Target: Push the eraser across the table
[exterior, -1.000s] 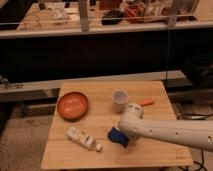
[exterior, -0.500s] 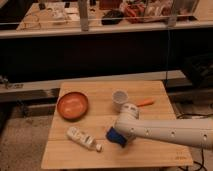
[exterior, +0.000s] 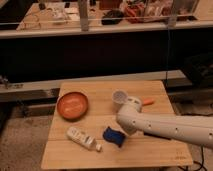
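The light wooden table (exterior: 150, 150) fills the middle of the camera view. My arm (exterior: 170, 127) reaches in from the right, low over the tabletop. My gripper (exterior: 123, 128) is at its rounded left end, just right of the blue wavy pad (exterior: 113, 136) and below the white cup (exterior: 119, 100). The arm's end covers the gripper. A dark edge shows just below the arm; it may be the eraser.
An orange bowl (exterior: 73, 105) sits at the table's left. A white bottle (exterior: 81, 138) lies on its side at the front left. A small orange object (exterior: 148, 102) lies right of the cup. A dark shelf and railing stand behind the table.
The arm's end has lifted slightly away from the blue pad. The bowl, cup and bottle have not moved.
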`<state>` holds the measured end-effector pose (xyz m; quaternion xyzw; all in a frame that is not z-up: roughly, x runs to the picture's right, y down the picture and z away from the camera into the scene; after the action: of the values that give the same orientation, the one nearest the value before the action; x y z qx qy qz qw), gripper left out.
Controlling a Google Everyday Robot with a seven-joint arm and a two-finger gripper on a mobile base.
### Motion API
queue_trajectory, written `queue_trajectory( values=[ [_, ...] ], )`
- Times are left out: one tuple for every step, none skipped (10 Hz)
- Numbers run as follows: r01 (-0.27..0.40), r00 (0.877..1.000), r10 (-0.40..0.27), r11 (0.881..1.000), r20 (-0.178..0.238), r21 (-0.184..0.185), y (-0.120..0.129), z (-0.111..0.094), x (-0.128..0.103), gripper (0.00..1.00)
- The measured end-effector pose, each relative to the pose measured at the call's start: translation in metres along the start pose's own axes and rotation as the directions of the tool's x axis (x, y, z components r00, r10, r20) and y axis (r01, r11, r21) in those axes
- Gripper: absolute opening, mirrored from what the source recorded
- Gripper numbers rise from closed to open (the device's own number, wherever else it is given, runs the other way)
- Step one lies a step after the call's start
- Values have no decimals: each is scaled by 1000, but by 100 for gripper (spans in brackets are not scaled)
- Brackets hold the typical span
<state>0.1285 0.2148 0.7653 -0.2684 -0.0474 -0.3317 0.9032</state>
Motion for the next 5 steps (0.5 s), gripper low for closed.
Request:
queue_trajectory(
  values=[
    [-19,1000,19,1000,-9,9,-3,-15,11,0],
    [-59,998,60,998,-26,28,-8,-41,32,0],
    [-89,995,91,995,-30,40,-6,-53,48,0],
    [-119,992,120,992,-29,46,-2,-60,63,0],
    [-162,986,163,986,-28,49,8,-65,86,0]
  ],
)
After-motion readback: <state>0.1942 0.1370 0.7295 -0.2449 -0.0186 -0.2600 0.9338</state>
